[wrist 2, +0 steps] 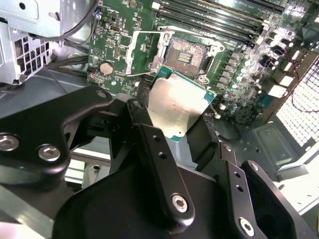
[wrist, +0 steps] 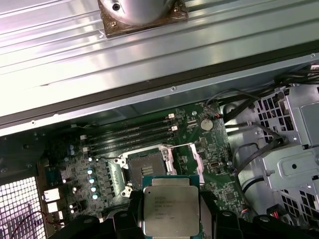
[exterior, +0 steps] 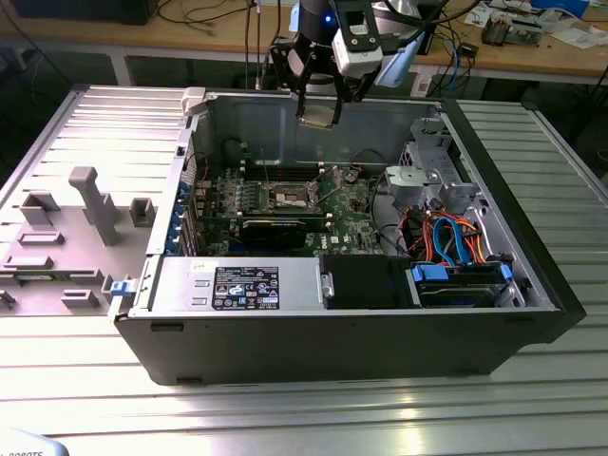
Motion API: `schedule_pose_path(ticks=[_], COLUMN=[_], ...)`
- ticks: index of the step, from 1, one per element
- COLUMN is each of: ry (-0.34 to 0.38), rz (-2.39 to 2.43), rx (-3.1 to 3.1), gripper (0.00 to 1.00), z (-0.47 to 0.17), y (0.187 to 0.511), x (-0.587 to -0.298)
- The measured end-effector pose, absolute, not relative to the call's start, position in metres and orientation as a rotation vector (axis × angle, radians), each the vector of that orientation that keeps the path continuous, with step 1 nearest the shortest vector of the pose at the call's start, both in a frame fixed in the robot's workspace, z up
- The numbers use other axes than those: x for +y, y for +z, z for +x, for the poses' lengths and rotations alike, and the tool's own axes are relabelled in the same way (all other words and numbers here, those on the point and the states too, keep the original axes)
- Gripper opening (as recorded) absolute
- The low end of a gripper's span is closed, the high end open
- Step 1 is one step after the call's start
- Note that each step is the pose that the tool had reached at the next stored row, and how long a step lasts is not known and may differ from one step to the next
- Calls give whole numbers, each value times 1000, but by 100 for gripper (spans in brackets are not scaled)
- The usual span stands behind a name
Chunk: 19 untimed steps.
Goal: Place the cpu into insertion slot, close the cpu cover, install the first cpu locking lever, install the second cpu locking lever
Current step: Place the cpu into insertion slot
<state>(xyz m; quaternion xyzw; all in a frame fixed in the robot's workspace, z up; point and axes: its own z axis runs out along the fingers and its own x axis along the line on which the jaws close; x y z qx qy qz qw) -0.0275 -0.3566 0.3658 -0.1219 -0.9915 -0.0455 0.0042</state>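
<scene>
The tool [exterior: 319,106] hangs above the inside of the open computer case [exterior: 332,334], which lies on the ribbed metal desk [exterior: 285,418]. Its black fingers [wrist 2: 149,134] are closed on the cpu [wrist 2: 177,107], pinching two opposite edges so that the chip's silvery top is bare between them. In both wrist views the cpu is in the air, clear of the board and not touching anything but the fingers.

The slot [wrist: 146,165] sits in the middle of the green board, below the chip and a little offset from it, with its dark centre uncovered. The cover [wrist: 196,160] is swung open and stands just beside the slot. Long black memory slots [wrist: 129,134] run along the slot's far side. In the exterior view a black graphics card [exterior: 274,230] lies just near of the slot, and a grey drive cage [exterior: 423,171] stands toward the exterior view's right. Outside the case, on the exterior view's left, grey fixture blocks [exterior: 95,204] sit on the desk.
</scene>
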Motion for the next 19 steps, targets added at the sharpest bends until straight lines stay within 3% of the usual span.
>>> schedule_pose_path(ticks=[19], ry=[-144], rz=[-563], rx=[-3084], gripper=[54], z=[-28], y=[366], x=[-357])
